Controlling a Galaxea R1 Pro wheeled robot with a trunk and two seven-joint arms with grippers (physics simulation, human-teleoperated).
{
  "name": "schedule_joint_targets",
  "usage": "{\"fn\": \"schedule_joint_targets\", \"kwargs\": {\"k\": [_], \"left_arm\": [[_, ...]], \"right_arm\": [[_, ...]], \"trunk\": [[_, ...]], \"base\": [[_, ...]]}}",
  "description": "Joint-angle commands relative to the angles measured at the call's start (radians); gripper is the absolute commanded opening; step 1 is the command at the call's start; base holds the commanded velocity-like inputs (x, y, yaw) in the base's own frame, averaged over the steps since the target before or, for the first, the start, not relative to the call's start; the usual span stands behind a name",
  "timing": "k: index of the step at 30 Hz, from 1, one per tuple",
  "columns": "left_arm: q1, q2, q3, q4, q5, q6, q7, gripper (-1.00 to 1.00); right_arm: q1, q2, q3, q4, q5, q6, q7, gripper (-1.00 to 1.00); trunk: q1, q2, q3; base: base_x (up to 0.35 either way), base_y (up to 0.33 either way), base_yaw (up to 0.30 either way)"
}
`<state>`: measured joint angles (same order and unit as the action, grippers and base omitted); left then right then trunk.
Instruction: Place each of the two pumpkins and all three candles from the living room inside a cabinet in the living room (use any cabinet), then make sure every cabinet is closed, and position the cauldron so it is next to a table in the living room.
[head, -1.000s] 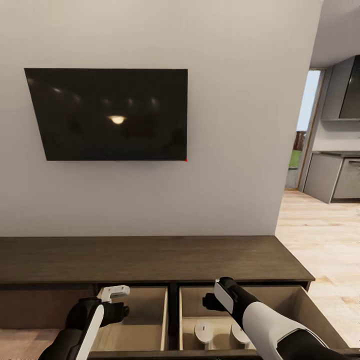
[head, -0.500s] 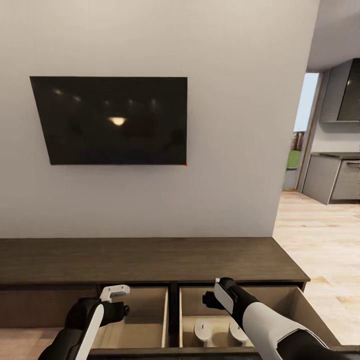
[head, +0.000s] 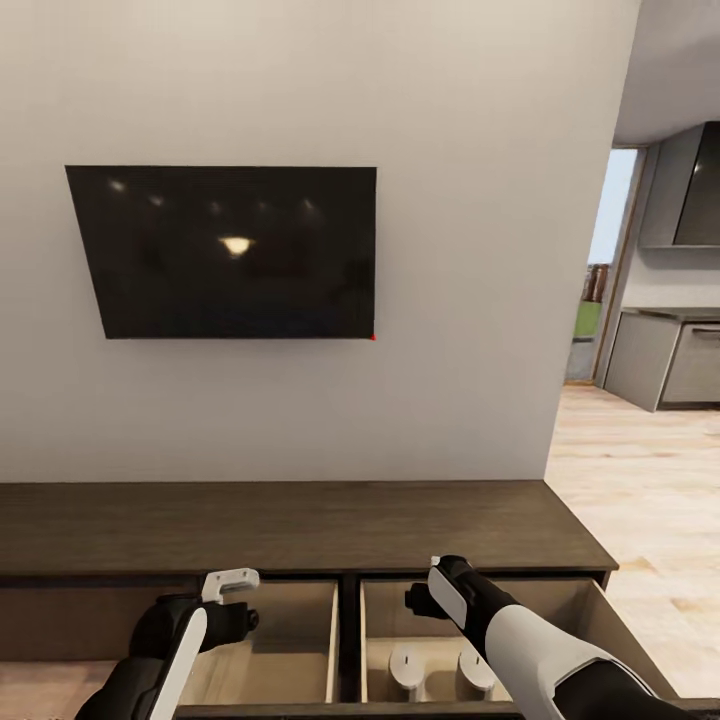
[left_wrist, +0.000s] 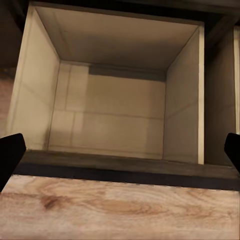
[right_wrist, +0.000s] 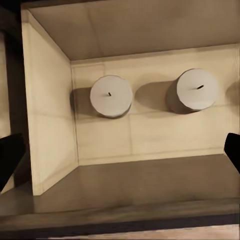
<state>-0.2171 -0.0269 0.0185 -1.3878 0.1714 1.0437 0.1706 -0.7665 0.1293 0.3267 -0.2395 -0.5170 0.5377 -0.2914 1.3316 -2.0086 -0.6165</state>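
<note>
- Dark-brown cabinet (head: 300, 525) stands with two drawers pulled out.
- Two candles (right_wrist: 111, 96) sit near the right drawer's back wall — directly under the right gripper (right_wrist: 120, 155).
- Right gripper spread wide, holding nothing.
- Left gripper (left_wrist: 120, 157) likewise spread and unladen, over the left drawer.

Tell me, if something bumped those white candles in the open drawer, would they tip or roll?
Probably neither. The candles look like short pillars, at least as tall as wide, standing upright on flat bases on the drawer floor, so a nudge would likely just slide them. Knocked onto their sides, their round shape could roll.
</note>
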Motion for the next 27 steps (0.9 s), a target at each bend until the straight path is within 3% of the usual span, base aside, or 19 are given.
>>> {"fn": "schedule_joint_targets", "kwargs": {"k": [1,12,19,27], "left_arm": [[-0.001,-0.001,0.001,-0.001,0.011,0.004,0.009,1.00],[-0.001,-0.001,0.002,-0.005,0.009,0.004,0.009,1.00],[0.000,0.000,0.002,-0.025,0.014,0.004,0.007,1.00],[0.000,-0.001,0.002,-0.048,0.014,0.004,0.003,1.00]], "right_arm": [[0.000,0.000,0.008,-0.002,-0.011,0.004,-0.007,1.00],[0.000,0.000,0.008,-0.002,-0.010,0.004,-0.007,1.00],[0.001,0.000,0.008,-0.003,-0.010,0.002,-0.006,1.00],[0.001,0.000,0.008,-0.003,-0.010,0.002,-0.006,1.00]], "trunk": [[-0.004,0.007,0.002],[-0.046,0.084,0.037],[-0.046,0.084,0.037],[-0.046,0.084,0.037]], "base": [[-0.145,0.102,0.000],[-0.087,0.061,0.000],[-0.045,0.022,0.000],[-0.265,0.077,0.000]]}}
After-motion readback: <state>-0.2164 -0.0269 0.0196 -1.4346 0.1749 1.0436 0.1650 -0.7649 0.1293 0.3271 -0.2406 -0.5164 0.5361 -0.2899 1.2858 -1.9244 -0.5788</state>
